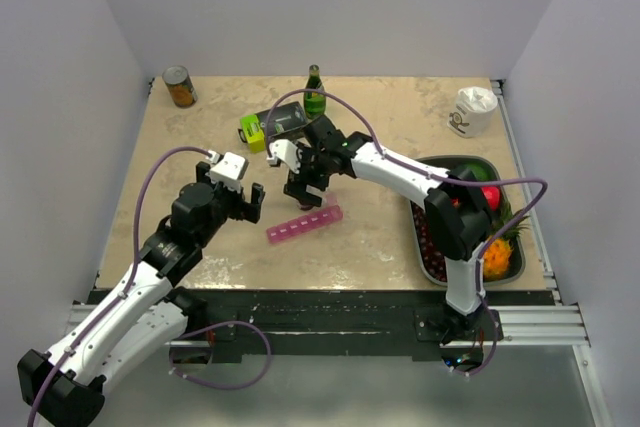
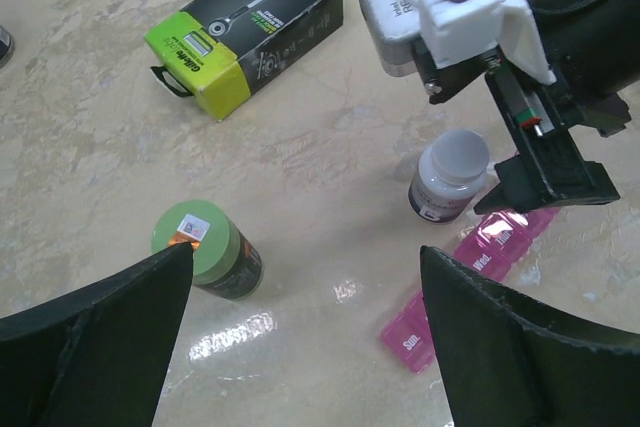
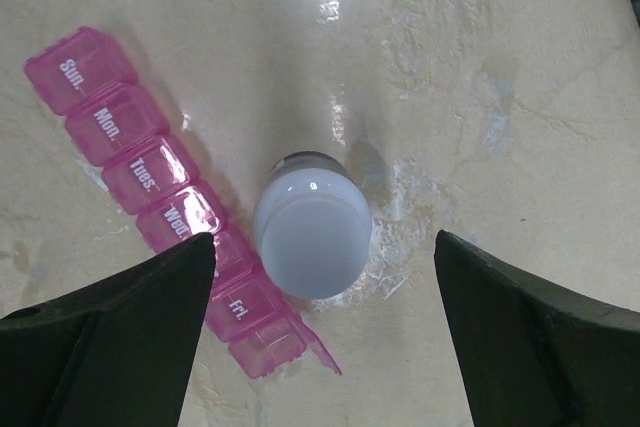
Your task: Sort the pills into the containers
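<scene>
The right gripper hung open astride the white-capped bottle, the left gripper open and empty; the containers lay just beside at eight o'clock, where a closing finger could nudge them.

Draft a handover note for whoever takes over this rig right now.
Left gripper: open, empty, hovering above the table.
Right gripper: open, poised over the white-capped bottle, one finger on either side, not gripping.
The bottle stands upright, cap on, beside the pink pill organiser, near its Thu/Fri compartments.
Done: organiser's Sat lid open; no loose pills.
Left: grasp and open the bottle, open the other lids, sort the pills.
</scene>
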`<action>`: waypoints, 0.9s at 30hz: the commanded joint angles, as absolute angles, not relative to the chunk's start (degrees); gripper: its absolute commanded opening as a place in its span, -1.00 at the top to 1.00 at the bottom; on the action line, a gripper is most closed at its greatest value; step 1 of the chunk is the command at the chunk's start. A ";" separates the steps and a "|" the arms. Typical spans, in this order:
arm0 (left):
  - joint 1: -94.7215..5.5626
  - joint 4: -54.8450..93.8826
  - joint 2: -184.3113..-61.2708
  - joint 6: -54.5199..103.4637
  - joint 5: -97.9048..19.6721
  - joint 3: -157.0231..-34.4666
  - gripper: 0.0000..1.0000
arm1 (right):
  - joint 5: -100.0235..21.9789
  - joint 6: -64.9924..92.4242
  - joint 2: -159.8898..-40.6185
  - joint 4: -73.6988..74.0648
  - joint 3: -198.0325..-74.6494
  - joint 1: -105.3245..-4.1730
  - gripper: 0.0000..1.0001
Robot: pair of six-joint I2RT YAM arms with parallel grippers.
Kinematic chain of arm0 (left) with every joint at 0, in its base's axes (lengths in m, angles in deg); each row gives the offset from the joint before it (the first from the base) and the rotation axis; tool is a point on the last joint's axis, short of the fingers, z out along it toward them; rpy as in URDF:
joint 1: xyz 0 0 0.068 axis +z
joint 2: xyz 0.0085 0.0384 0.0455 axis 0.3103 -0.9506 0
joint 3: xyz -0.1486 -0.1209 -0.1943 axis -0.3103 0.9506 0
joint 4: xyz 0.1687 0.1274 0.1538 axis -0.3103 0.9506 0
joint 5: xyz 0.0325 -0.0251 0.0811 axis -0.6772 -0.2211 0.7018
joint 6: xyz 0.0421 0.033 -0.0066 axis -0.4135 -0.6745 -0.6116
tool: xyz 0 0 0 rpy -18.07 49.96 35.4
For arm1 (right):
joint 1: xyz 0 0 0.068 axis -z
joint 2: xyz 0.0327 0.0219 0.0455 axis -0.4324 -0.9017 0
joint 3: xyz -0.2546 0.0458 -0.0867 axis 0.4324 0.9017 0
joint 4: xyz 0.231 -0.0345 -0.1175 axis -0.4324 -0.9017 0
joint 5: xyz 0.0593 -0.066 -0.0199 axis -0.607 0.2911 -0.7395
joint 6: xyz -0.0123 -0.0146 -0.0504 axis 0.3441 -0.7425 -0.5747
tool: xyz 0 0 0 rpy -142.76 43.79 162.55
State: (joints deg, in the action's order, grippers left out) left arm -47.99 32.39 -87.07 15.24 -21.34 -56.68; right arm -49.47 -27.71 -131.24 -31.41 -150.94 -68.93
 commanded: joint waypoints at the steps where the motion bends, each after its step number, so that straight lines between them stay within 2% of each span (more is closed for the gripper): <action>1: -47.70 29.62 -86.76 14.12 -20.40 -56.97 -0.99 | -46.15 -24.30 -132.20 -31.83 -155.45 -69.21 -0.80; 3: -47.70 29.62 -86.76 13.95 -20.48 -57.06 -0.99 | -46.41 -24.12 -133.43 -32.35 -156.76 -69.22 -0.76; 7: -47.79 29.71 -86.32 13.86 -21.19 -56.89 -0.98 | -47.38 -24.04 -135.01 -33.76 -158.35 -69.21 -0.49; 10: -47.70 29.62 -85.80 13.68 -21.19 -56.80 -0.98 | -47.82 -23.95 -135.54 -34.29 -158.88 -69.13 0.02; 11: -47.70 29.53 -85.53 13.60 -21.19 -56.71 -0.99 | -47.99 -23.95 -135.54 -34.46 -158.79 -69.13 0.24; 15: -47.70 28.22 -84.21 13.42 -26.07 -56.36 -0.99 | -50.01 -24.65 -134.40 -35.52 -159.06 -69.04 0.67; 17: -47.79 26.73 -82.73 13.16 -30.57 -55.66 -0.98 | -51.50 -24.91 -132.56 -36.40 -159.32 -68.69 0.78; 21: -47.79 17.19 -80.70 10.61 -50.30 -50.23 -0.98 | -59.84 -25.00 -127.38 -38.59 -158.98 -66.50 0.88; 27: -47.87 7.58 -82.45 14.19 -59.93 -46.87 -0.99 | -73.38 -22.63 -115.43 -37.45 -149.59 -61.93 0.91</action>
State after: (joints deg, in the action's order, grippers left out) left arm -47.88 19.38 -81.12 12.66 -48.59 -48.37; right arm -61.62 -24.26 -125.50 -38.07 -153.76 -64.73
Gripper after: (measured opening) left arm 0.992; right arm 0.449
